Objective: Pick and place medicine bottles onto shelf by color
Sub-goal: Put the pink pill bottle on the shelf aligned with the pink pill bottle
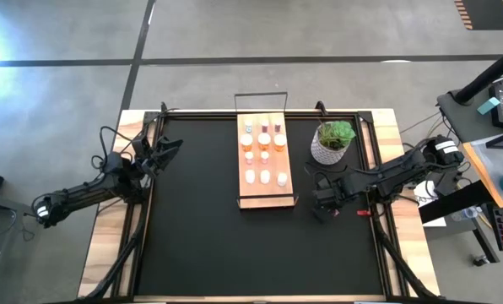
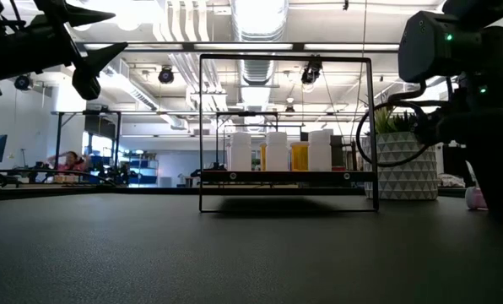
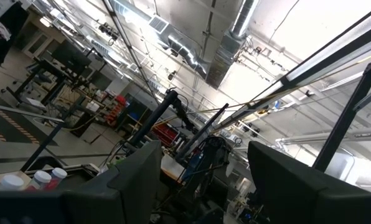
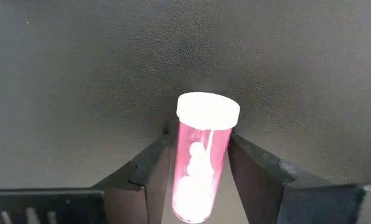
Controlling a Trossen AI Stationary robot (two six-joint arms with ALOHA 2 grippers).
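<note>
Pink bottle (image 4: pixel 202 158) lies on mat between right gripper (image 4: pixel 201 171) fingers, pads at its sides, grip not clearly tight.
High view: shelf (image 1: pixel 242 160) holds about eleven bottles; this one seems last. Plant (image 1: pixel 333 141) crowds path.
Left gripper (image 1: pixel 169 145) spread, idle, far off.

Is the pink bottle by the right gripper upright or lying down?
Lying down: the pink bottle rests lengthwise on the black mat between the right gripper's fingers.
</note>
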